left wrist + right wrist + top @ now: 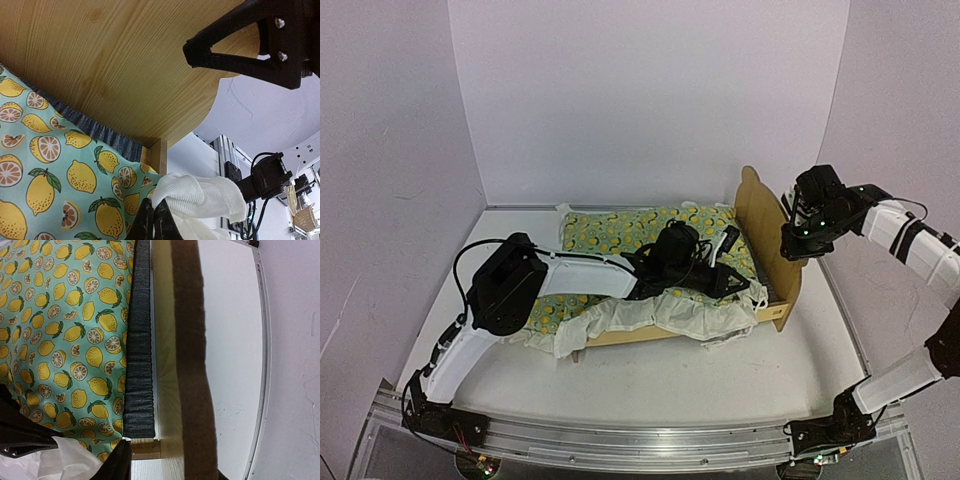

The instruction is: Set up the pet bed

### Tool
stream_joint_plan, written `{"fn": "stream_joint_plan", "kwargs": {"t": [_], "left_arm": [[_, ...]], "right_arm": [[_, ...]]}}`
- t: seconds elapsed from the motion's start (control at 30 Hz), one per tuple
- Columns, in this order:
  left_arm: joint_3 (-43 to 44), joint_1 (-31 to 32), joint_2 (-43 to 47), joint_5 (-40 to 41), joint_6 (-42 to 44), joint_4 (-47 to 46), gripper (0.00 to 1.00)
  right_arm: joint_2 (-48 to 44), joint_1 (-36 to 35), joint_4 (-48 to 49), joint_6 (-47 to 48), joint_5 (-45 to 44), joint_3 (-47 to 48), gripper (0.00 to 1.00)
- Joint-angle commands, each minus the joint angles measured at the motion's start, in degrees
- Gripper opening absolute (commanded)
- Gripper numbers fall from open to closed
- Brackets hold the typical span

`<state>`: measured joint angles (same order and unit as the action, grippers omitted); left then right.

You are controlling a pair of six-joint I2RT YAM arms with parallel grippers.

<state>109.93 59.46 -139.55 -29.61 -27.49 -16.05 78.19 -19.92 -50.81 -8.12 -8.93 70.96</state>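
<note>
- Directly ahead of the left gripper point(728, 262), the pet bed point(767, 235) stands on the table point(670, 395). Its wooden headboard point(100, 60) fills the upper part of that wrist's view.
- Left gripper: the fingers are closed together with nothing clamped between them. Both fingers are down at the bed's corner.
- Beneath this gripper, a lemon-print quilt point(610, 232) covers the bed. Its white ruffle point(200, 197) is bunched up and touches the fingers.
- Between the quilt and the headboard, a strip of the dark grey base panel point(137, 365) is exposed.
- Back toward the arm bases, the ruffle hangs over the near side rail point(620, 338).
- Right gripper point(790, 248): it hangs at the headboard's top edge, on the side away from the left gripper.
- Below the right gripper, the headboard edge crosses its wrist view as a blurred brown band, with the quilt and base panel to one side and bare table to the other.
- Right gripper opening: partly open.
</note>
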Motion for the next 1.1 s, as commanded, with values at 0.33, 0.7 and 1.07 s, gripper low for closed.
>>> {"fn": "stream_joint_plan", "kwargs": {"t": [0.33,0.7,1.07], "left_arm": [[-21.0,-0.1,31.0,11.1,11.8,12.3,0.98],[-57.3,10.7,45.7,22.7,19.2,-19.1,0.90],[-53.7,14.4,16.1,39.8,22.8,-51.9,0.55]], "right_arm": [[-0.9,-3.3,5.5,-16.0,4.7,6.1,0.00],[3.4,-3.4,5.1,-22.3,4.7,15.9,0.00],[2.8,-3.5,4.9,-23.0,5.0,17.2,0.00]]}}
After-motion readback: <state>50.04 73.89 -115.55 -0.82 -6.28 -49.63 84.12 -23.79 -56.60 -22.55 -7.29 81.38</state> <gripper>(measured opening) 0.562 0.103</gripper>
